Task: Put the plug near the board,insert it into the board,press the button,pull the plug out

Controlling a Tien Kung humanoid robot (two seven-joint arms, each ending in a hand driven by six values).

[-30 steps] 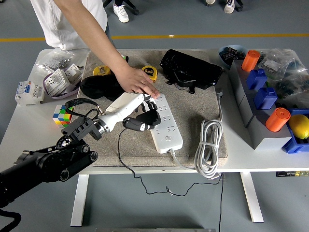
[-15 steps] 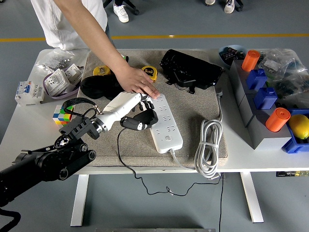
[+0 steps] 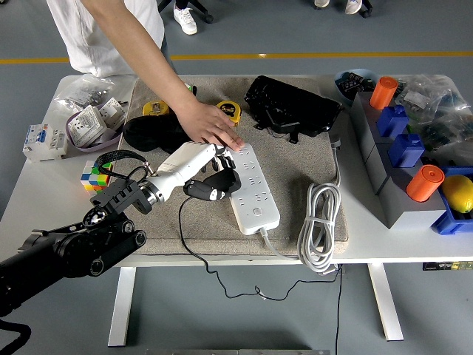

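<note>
- At the far left of the white surface (image 3: 44,200) sit a white breaker (image 3: 38,140), clear bags (image 3: 85,92), boxed adapters (image 3: 94,122) inside a loop of cable, and a colour cube (image 3: 94,177).
- The robot's left hand (image 3: 194,168) reaches in from the lower left; its fingers (image 3: 222,159) are curled around the black plug (image 3: 209,188), which is held just beside the left edge of the white power strip (image 3: 253,188), and whether it touches is unclear.
- The plug's thin black cord (image 3: 194,259) runs off the front edge of the grey mat (image 3: 295,159) and hangs below the surface.
- A person's hand (image 3: 211,126), reaching from the far side, rests flat on the far end of the power strip.
- Partly hidden by that arm are two yellow tape measures (image 3: 229,111) and a dark object (image 3: 148,133) that is hard to make out.
- A black pouch (image 3: 292,107) lies at the back of the mat; the strip's coiled white cable (image 3: 319,225) lies to the right.
- On the right, grey stepped blocks (image 3: 395,196) carry blue cubes (image 3: 406,148) and orange cylinders (image 3: 425,183).
- A blue tray (image 3: 447,222), cut off by the picture's edge, holds a lemon (image 3: 460,192).
- A blue bowl (image 3: 355,80) at the back holds small dark items that cannot be made out.
</note>
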